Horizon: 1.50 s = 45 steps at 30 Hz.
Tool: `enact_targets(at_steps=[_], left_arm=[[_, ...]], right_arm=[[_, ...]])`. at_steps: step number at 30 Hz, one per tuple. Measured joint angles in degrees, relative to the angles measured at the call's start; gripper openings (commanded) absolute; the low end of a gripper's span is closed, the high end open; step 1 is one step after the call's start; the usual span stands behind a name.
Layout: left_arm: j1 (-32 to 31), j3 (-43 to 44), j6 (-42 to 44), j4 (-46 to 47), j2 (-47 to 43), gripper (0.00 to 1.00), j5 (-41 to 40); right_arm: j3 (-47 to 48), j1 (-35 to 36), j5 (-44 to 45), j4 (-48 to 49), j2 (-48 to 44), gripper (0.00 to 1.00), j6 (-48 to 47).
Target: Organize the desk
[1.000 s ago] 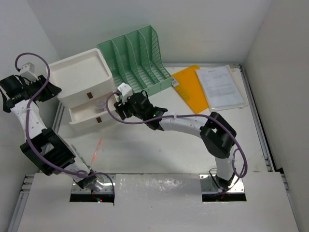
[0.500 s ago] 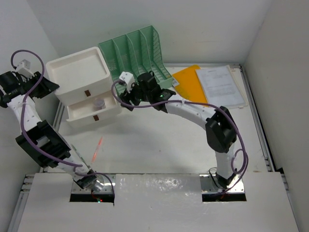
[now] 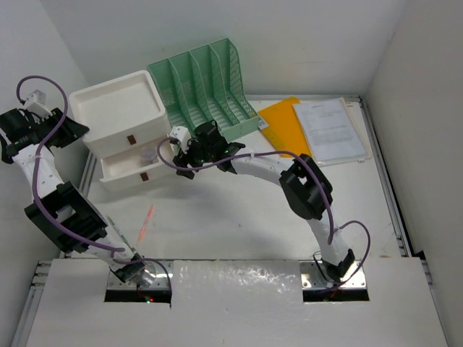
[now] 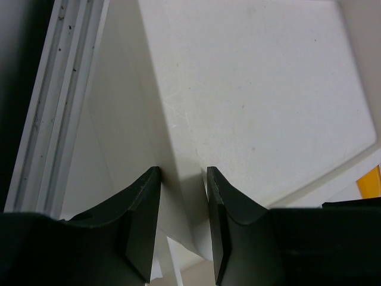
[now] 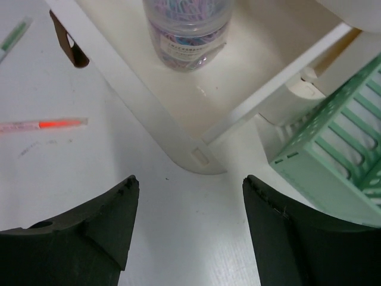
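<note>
The desk [image 3: 239,217] is a white tabletop with metal rails. At its back left stands a white drawer box [image 3: 116,116] whose lower drawer [image 3: 137,168] is pulled out, with a jar of coloured paper clips [image 3: 148,154] inside. My left gripper [image 3: 76,132] is shut on the box's left wall [image 4: 178,149], one finger on each side. My right gripper [image 3: 184,155] hovers open and empty over the desk just off the drawer's right front corner [image 5: 199,158]. The jar [image 5: 189,27] shows in the drawer ahead of it.
A green file rack [image 3: 206,79] stands right of the box, close to my right fingers [image 5: 333,149]. An orange folder [image 3: 286,130] and a printed sheet [image 3: 329,129] lie at the back right. A red pen [image 3: 147,220] lies near the left front.
My right gripper swung up toward the green rack, then came back down beside the drawer's corner, its jaws widening. The left gripper and the box shifted slightly toward the back.
</note>
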Motion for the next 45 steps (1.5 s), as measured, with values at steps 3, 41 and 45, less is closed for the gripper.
enact_targets(at_steps=[3, 41, 45], left_arm=[[0.0, 0.0, 0.0, 0.04, 0.02, 0.0, 0.0], [-0.15, 0.42, 0.5, 1.36, 1.03, 0.0, 0.7], [-0.24, 0.35, 0.72, 1.38, 0.96, 0.0, 0.63]], right_arm=[[1.81, -0.35, -2.27, -1.68, 1.2, 0.63, -3.63], [14.32, -6.4, -23.26, -5.66, 8.85, 0.0, -9.05], [13.29, -6.4, -19.98, 2.73, 10.21, 0.0, -3.82]])
